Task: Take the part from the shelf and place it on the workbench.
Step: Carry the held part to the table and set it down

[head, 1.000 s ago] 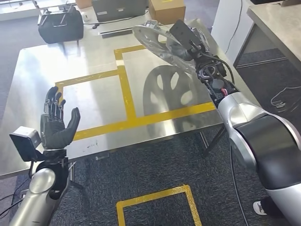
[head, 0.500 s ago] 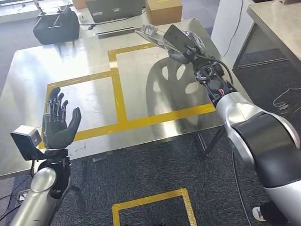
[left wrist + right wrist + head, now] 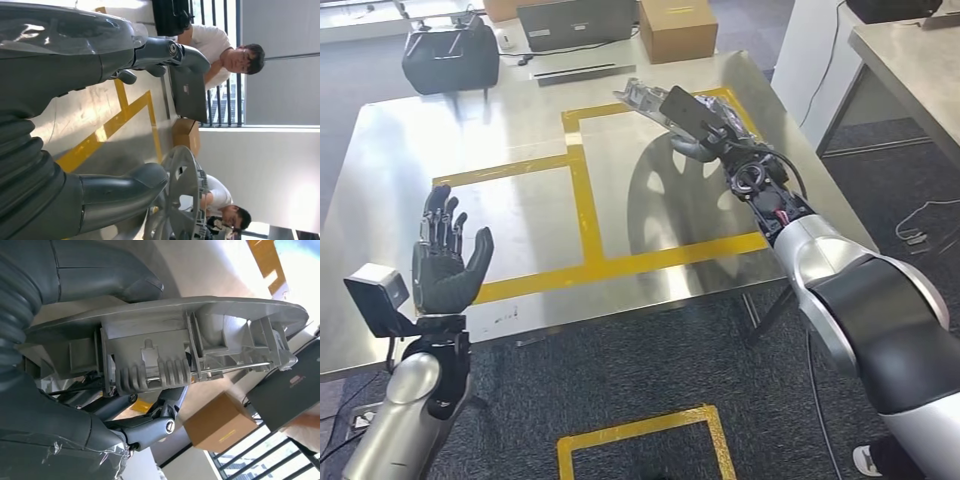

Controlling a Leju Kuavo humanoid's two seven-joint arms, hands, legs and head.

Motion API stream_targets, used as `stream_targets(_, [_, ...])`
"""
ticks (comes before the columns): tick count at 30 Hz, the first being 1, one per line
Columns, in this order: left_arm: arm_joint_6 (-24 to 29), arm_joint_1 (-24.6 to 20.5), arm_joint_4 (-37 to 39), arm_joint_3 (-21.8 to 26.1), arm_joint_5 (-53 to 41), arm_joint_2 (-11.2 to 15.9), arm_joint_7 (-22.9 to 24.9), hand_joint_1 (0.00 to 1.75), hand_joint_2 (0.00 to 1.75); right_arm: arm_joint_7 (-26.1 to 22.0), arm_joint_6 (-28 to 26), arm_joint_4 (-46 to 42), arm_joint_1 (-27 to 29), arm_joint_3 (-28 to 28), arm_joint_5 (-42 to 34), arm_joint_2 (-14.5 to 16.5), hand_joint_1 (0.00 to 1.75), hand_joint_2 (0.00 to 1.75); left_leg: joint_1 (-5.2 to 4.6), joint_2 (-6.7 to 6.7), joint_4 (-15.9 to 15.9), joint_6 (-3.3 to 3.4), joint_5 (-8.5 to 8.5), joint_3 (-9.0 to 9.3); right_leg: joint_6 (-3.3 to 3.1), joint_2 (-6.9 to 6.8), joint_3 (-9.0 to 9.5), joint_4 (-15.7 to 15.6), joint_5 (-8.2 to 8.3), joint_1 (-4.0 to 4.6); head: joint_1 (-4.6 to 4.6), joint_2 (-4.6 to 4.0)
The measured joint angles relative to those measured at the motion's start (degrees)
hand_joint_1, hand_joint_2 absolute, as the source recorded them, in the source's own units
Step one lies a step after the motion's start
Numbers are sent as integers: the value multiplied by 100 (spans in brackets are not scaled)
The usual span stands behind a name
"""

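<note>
Placing step: right hand (image 3: 705,125) grips the part (image 3: 166,342), a grey wheel cover, held tilted just above the far-right yellow-taped square of the workbench (image 3: 388,180). Next move, likely: lower it flat inside the square, then release. Left hand (image 3: 444,255) is raised, spread, holding nothing, at the near-left edge. Laptop (image 3: 294,380) logo and cardboard box (image 3: 677,27) label are unreadable.

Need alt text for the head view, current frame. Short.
The robot's right hand holds a grey wheel-cover part low over the steel workbench, above a yellow-taped square, with the part's spoked shadow on the metal below. The left hand is raised near the bench's front edge, fingers apart and holding nothing. A black bag, laptop and cardboard box line the far edge.
</note>
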Motion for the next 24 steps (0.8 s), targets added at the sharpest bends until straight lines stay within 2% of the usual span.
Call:
stream_targets(1, [-1, 11, 9, 0, 3, -3, 1, 0, 175, 1, 1, 1, 11, 2, 0, 0, 175, 175, 2, 0, 11, 2, -8, 0, 19, -2, -163, 354, -126, 0, 14, 0])
stream_targets(2, [-1, 21, 18, 0, 6, -6, 1, 0, 175, 2, 1, 1, 21, 5, 0, 1, 131, 131, 9, -1, 31, -1, -21, -2, 48, -7, -248, 531, -151, -2, 22, 0])
stream_targets(3, [-1, 27, 28, 0, 8, -7, 1, 0, 175, 2, 2, 1, 28, 7, 0, 1, 87, 87, 21, -3, 63, -10, -40, -4, 84, -17, -220, 484, -67, -11, 28, 0])
stream_targets(4, [-1, 30, 37, 0, 10, -8, 1, 0, 175, 2, 2, 1, 27, 9, 0, 1, 44, 44, 37, -7, 110, -26, -68, -6, 126, -32, -83, 220, 105, -27, 39, 0])
stream_targets(5, [-1, 30, 42, 0, 10, -8, 1, 0, 175, 1, 5, 1, 12, 10, 0, 1, 0, 0, 54, -11, 178, -52, -106, -12, 172, -49, 133, -203, 306, -54, 58, 0])
stream_targets(6, [0, 28, 46, 0, 11, -8, 1, 0, 175, -2, 12, 1, -8, 11, 0, 2, 0, 0, 59, -21, 256, -83, -147, -31, 206, -56, 358, -592, 440, -64, 81, 0])
stream_targets(7, [1, 25, 48, 0, 16, -8, 1, 0, 131, -7, 21, -1, -30, 15, -1, 3, 0, 0, 63, -29, 333, -111, -180, -56, 199, -55, 520, -874, 516, -72, 95, 0])
stream_targets(8, [2, 24, 48, 0, 22, -8, 1, 0, 87, -15, 30, -2, -46, 18, -5, 4, 0, 0, 62, -35, 395, -136, -200, -81, 171, -49, 614, -1025, 533, -66, 94, 0])
stream_targets(10, [7, 34, 49, 0, 38, -7, 1, 0, 0, -50, 39, -4, -60, 22, -14, 8, 0, 0, 61, -43, 444, -169, -198, -113, 65, -36, 635, -1037, 524, -45, 76, 0])
stream_targets(12, [25, 45, 48, 0, 43, -2, -2, 0, 0, -106, 39, -7, -81, 21, -24, 16, 0, 0, 72, -54, 544, -228, -274, -156, -6, -46, 649, -1050, 553, -58, 68, 0])
stream_targets(13, [39, 45, 48, 0, 43, 2, -2, 0, 0, -141, 42, -9, -97, 20, -28, 21, 0, 0, 88, -60, 745, -274, -407, -239, -38, -50, 653, -1060, 568, -76, 46, 0])
stream_targets(16, [77, 63, 48, 0, 44, 15, 15, 0, 0, -221, 68, -21, -120, 19, -35, 41, 0, 0, 184, -64, 1906, -412, -991, -731, -83, -52, 643, -1064, 584, -90, -26, 0])
stream_targets(17, [84, 74, 49, 0, 45, 16, 25, 0, 0, -234, 80, -24, -119, 19, -35, 47, 0, 0, 213, -63, 2189, -436, -1086, -854, -84, -52, 640, -1063, 584, -91, -32, 0])
stream_targets(18, [88, 81, 49, 0, 45, 18, 32, 0, 0, -246, 90, -23, -119, 20, -35, 50, 0, 0, 238, -63, 2264, -450, -1080, -878, -84, -52, 640, -1063, 584, -93, -36, 0])
stream_targets(19, [90, 83, 49, 0, 47, 20, 36, 0, 0, -256, 96, -25, -121, 20, -35, 52, 0, 0, 258, -62, 2108, -457, -977, -783, -82, -52, 642, -1063, 584, -96, -38, 0])
stream_targets(22, [114, 68, 47, 0, 60, 26, 50, 0, 0, -283, 98, -48, -162, 20, -36, 56, 0, 0, 276, -64, 886, -436, -524, -119, -36, -47, 642, -1067, 577, -99, -42, 0])
stream_targets(23, [125, 64, 47, 0, 63, 27, 55, 0, 0, -289, 98, -57, -181, 19, -37, 56, 0, 0, 264, -68, 625, -415, -461, 15, -3, -43, 636, -1076, 578, -96, -37, 0])
stream_targets(24, [133, 65, 47, 0, 62, 30, 59, 0, 0, -292, 99, -62, -191, 19, -37, 56, 0, 0, 243, -73, 525, -392, -462, 60, 34, -40, 631, -1088, 581, -92, -31, 0])
